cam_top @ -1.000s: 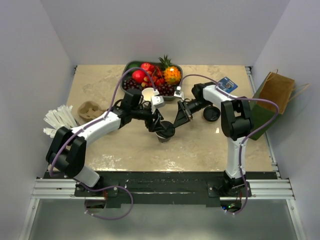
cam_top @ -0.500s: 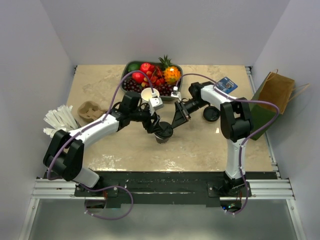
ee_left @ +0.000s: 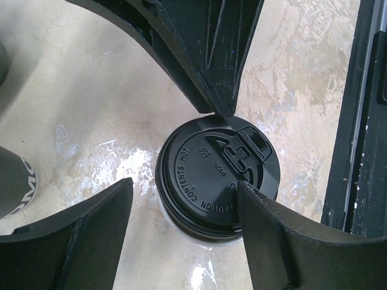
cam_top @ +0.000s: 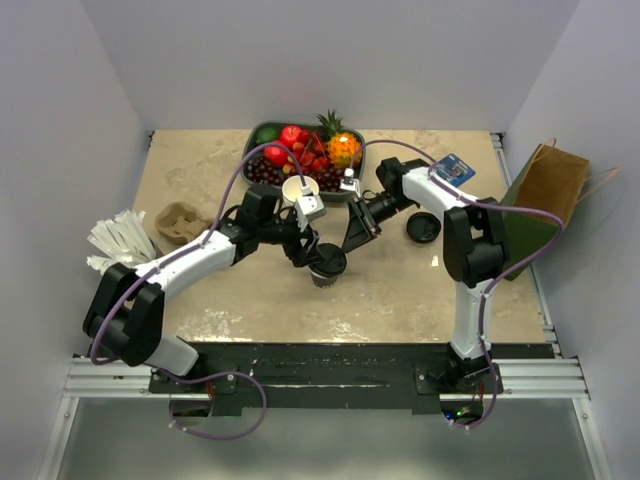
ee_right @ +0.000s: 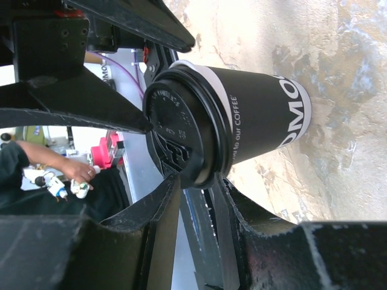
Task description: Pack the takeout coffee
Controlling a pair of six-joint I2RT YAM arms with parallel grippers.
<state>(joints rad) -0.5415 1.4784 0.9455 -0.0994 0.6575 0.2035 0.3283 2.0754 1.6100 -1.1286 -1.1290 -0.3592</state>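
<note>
Left gripper (ee_left: 186, 182) gapes, seemingly touching takeout coffee (ee_left: 202, 158).

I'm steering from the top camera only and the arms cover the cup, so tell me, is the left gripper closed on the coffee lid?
Observer: No. In the left wrist view the left gripper stands open astride the lid; bare table shows between one finger and the lid's edge.
Operator: And the right one?
Observer: Its wrist view shows the right gripper with fingers a narrow gap apart, tips at the lid's rim; whether they pinch it I cannot tell.
Operator: Is the lid seated?
Observer: From the side it looks askew on the takeout coffee, a dark cup with white lettering, upright on the table.
</note>
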